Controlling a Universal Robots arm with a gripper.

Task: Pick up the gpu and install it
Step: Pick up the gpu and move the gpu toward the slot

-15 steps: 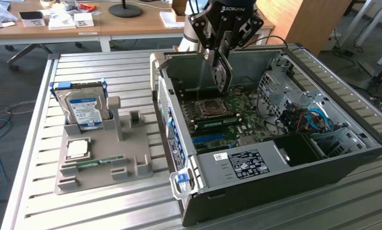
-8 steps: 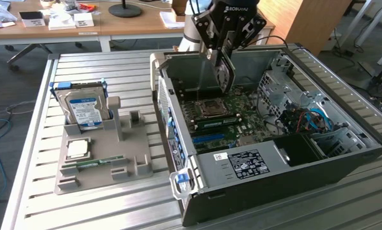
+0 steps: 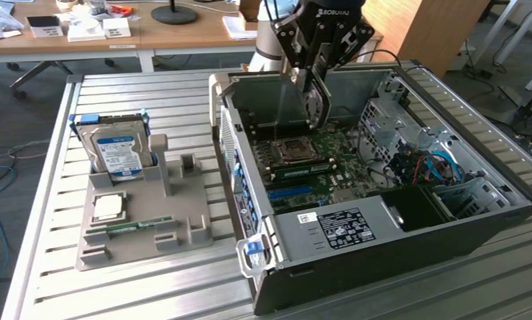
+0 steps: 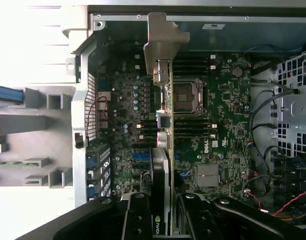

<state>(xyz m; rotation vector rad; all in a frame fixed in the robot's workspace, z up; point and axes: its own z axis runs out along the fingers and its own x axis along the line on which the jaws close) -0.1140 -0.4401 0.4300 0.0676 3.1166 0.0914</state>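
Gripper is clamping the gpu by its top edge, jaws closing on the card from both faces. Card is hanging upright, edge down, above the open computer case. It is sitting over the green motherboard, just beside the processor socket. Its lower edge is not touching the board. In the wrist view the gpu is showing edge-on between the black fingers, with its silvery bracket pointing toward the case's rear wall. On the exterior view's left, right beside the case, a gray holder is resting on the slatted table. It is carrying a hard drive standing upright and a memory stick standing on its long edge.
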